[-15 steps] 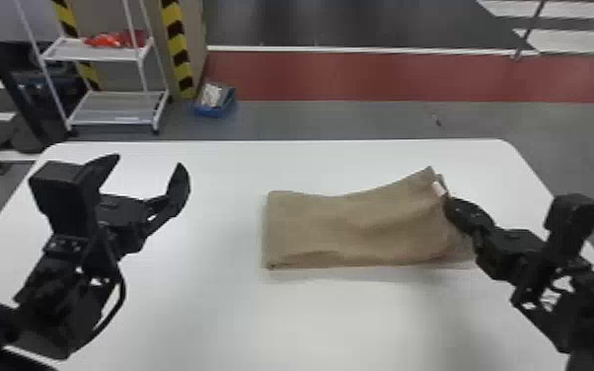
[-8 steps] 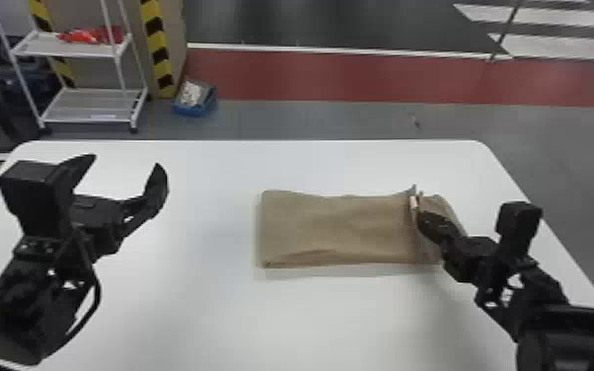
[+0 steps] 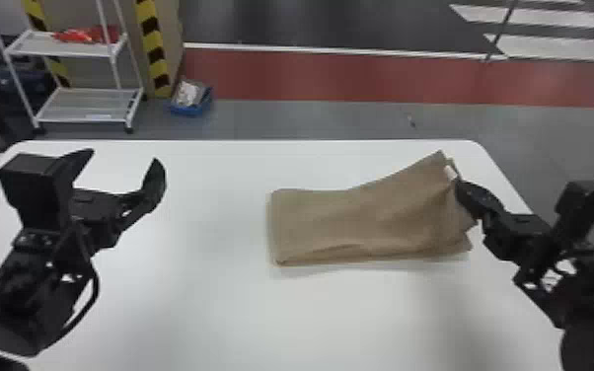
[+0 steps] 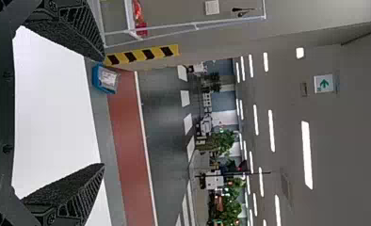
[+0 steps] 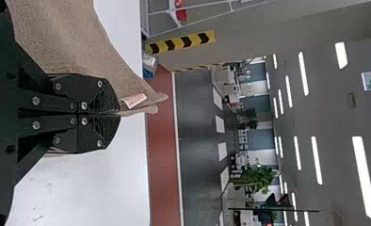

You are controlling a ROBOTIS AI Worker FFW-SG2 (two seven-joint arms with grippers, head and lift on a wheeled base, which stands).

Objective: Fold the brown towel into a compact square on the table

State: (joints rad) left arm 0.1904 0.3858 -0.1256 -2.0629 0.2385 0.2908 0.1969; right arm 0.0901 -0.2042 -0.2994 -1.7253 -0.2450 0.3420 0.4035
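Two fingers (image 3: 154, 181) gape on the inward-slanting left gripper (image 3: 124, 156); the right gripper (image 3: 459, 186) pinches the towel (image 3: 360, 222).

Towel (image 3: 355, 222) on table (image 3: 212, 306), rack (image 3: 86, 104) behind at left, bin (image 3: 190, 109) beside rack

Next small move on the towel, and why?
I'd probably open the right gripper, letting the brown towel's right end down where it is. It is shut on the raised right end beside the white tag, the left end lies flat on the table, and the towel looks oblong, not square.
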